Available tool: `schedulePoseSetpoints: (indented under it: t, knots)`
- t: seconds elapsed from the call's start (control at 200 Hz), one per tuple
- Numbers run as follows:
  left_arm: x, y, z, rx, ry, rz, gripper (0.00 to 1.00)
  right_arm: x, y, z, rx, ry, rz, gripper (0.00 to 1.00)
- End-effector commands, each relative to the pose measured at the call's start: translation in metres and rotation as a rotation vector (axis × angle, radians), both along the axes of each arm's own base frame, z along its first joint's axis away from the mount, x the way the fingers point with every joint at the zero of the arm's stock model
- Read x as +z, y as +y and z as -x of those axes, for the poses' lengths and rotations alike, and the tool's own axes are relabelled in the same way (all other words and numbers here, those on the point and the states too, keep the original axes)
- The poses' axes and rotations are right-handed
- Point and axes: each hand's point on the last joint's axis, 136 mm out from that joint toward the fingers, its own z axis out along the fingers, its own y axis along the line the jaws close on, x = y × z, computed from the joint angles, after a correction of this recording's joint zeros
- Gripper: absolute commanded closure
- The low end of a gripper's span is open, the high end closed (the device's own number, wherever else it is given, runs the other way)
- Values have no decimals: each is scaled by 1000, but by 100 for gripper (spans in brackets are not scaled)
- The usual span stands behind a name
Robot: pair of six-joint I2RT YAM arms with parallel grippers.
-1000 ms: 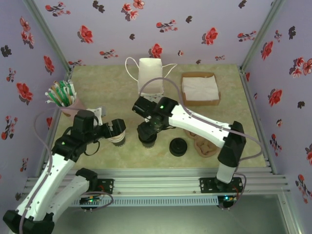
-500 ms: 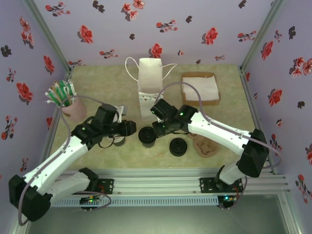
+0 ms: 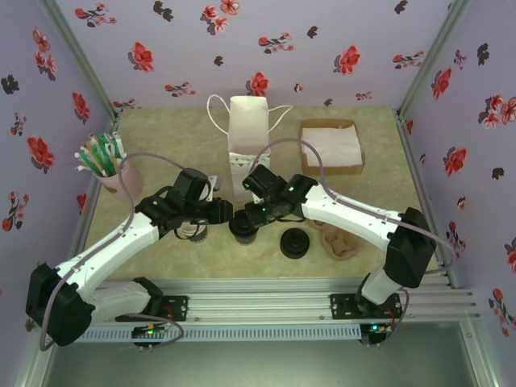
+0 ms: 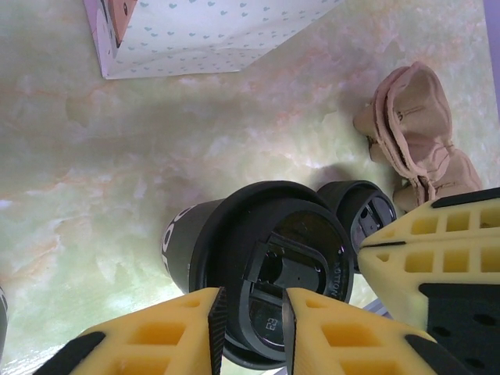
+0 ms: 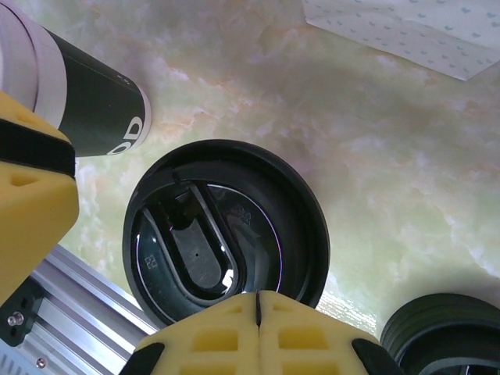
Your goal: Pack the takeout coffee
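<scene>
Left tool (image 4: 251, 303) part open just above lid rim of takeout coffee (image 4: 269, 269). Right tool (image 5: 257, 303) pressed together at same rim. Coffee upright on worktop (image 4: 117, 164), near paper bag (image 4: 211, 31), loose lid (image 4: 363, 215) beside.

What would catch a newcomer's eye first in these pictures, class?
The left pincer and right pincer meet over the black-lidded takeout coffee at mid-table, the left part open just above its lid rim. A white paper bag stands behind; a loose black lid lies right of the cup.
</scene>
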Motion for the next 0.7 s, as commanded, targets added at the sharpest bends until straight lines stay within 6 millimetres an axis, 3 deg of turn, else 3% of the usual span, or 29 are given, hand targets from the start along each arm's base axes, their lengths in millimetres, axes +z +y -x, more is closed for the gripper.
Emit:
schedulePoseSetpoints:
  t: [0.0,0.315,0.695]
  knots:
    - [7,-8,-5,-28,-39,12,72,-9,1,-1,6,20,16,95]
    - [-6,-10,-3,-34,-9,-3,73,-22,-1,4,8,57,52,95]
    - [-21,-15,-1,-50,22,-28,77,-6,3,4,17,36,37,95]
